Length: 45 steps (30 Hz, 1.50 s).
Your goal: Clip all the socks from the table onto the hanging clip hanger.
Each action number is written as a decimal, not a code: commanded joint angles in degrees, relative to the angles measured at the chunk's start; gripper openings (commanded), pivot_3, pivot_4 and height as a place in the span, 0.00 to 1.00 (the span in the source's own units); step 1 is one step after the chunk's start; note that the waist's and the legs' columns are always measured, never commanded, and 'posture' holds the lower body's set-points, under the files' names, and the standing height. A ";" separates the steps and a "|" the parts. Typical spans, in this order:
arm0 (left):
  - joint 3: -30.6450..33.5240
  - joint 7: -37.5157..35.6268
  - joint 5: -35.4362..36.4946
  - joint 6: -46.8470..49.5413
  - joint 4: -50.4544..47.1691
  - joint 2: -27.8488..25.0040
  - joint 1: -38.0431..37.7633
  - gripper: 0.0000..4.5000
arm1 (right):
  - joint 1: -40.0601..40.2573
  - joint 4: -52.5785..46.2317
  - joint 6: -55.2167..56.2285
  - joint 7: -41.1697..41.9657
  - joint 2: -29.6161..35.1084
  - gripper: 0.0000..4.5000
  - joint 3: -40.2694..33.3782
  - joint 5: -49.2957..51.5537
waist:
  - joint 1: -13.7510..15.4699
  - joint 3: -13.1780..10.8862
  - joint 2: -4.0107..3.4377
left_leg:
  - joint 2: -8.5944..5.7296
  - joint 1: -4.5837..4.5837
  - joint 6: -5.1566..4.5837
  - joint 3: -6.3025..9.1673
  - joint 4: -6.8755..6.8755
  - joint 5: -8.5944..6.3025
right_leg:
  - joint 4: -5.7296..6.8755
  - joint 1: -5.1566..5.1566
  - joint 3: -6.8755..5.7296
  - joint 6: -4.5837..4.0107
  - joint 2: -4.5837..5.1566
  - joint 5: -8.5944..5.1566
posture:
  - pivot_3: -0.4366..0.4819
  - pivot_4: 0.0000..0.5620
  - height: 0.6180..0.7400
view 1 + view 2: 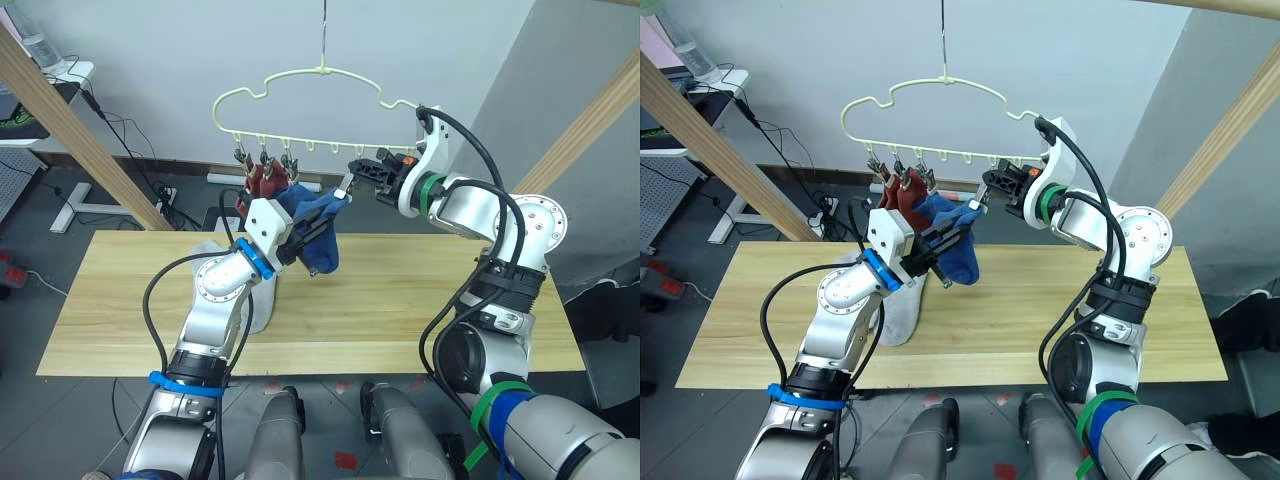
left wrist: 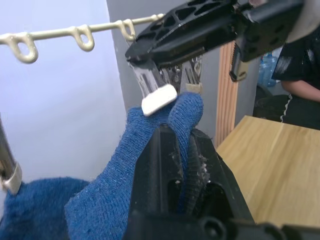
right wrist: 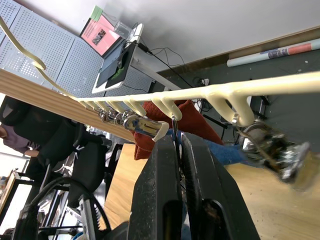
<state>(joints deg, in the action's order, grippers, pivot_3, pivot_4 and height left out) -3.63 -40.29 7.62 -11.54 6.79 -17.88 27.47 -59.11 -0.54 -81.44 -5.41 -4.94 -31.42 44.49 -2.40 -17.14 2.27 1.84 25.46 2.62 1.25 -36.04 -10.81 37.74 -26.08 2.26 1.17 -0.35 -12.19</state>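
Left tool (image 1: 318,228) is clenched on a blue sock (image 1: 318,240), gripping it near the cuff edge and lifting that edge toward a clip (image 2: 159,98) on the clip hanger (image 1: 300,90). In the left wrist view the sock's folded rim sits just under the clip's white-tipped end, touching or nearly so. Right tool (image 1: 352,178) is up at the hanger bar, just beyond the raised sock; its fingers look closed together around the thin metal of a clip, seemingly pinching it open, though the exact contact is hard to make out. Two rust-red socks (image 1: 262,183) and another blue one hang from clips just beside the left tool, on its far side. A light grey sock (image 1: 902,305) lies on the worktop (image 1: 400,300) below the left arm, partly hidden by it. Handling judgement: soft knit, light, limp; it will droop and fold wherever it is unsupported, so the best hold is close to the cuff, leaving a short free rim to feed in. The hanger hangs free from its hook and will likely swing if pushed.
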 commanded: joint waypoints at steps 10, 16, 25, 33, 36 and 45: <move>-0.40 1.98 -0.91 -3.89 0.47 0.53 1.91 0.00 | 1.11 -1.48 -2.51 -0.80 -0.87 0.12 0.28 1.59 | 0.00 0.00 0.00 | 0.01 0.00 0.00 0.01 0.00 0.00 | 0.01 0.00 -0.01 0.00 0.00 0.00 | 0.43 0.51 1.00; -0.69 1.89 -0.99 -4.05 1.20 0.65 2.59 0.00 | 1.22 -1.75 -2.72 -0.41 -0.68 0.58 0.45 1.76 | -0.04 -0.01 -0.01 | 0.01 0.07 0.00 0.03 0.00 0.00 | 0.00 -0.04 -0.03 0.00 -0.01 0.00 | 0.42 0.51 1.00; -1.43 -0.12 2.27 2.04 1.03 1.71 3.53 0.26 | 5.34 -9.91 -3.12 4.08 6.01 1.00 3.67 3.12 | -0.41 -0.01 -0.01 | 0.01 0.12 0.00 0.05 -0.01 0.00 | -0.02 -0.05 -0.05 0.00 -0.01 0.00 | 0.41 0.53 1.00; 0.57 -7.56 8.51 13.38 1.32 -2.47 3.70 0.80 | 17.00 -19.09 3.97 11.75 18.50 1.00 13.13 0.36 | -1.43 -0.17 -0.15 | 0.03 0.13 -0.01 0.07 -0.01 0.00 | -0.03 -0.07 -0.02 0.02 -0.06 0.00 | 0.39 0.59 1.00; 2.85 -10.77 13.15 19.98 -0.85 -5.83 2.43 0.99 | 22.19 -22.68 11.13 14.20 22.89 1.00 19.27 -4.43 | -1.98 -0.37 -0.32 | 0.07 0.07 -0.01 0.07 -0.01 0.00 | 0.05 -0.08 -0.01 0.02 -0.11 0.00 | 0.39 0.61 1.00; 12.35 -12.11 24.68 37.84 -10.76 -15.97 -5.65 0.99 | 31.73 -28.56 31.75 17.16 26.77 1.00 31.91 -18.18 | -2.41 -1.51 -0.47 | 0.22 -0.04 0.01 0.00 0.02 0.01 | 0.04 -0.10 0.06 0.02 -0.21 -0.02 | 0.41 0.66 1.00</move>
<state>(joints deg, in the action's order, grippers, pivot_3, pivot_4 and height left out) 6.36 -52.78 29.70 24.68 -0.03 -32.65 22.50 -27.69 -25.96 -53.27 11.91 21.97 0.24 28.10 -4.81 -18.65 1.79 2.06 25.43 2.63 1.24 -36.03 -10.80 37.78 -26.19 2.32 1.19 -0.57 -12.20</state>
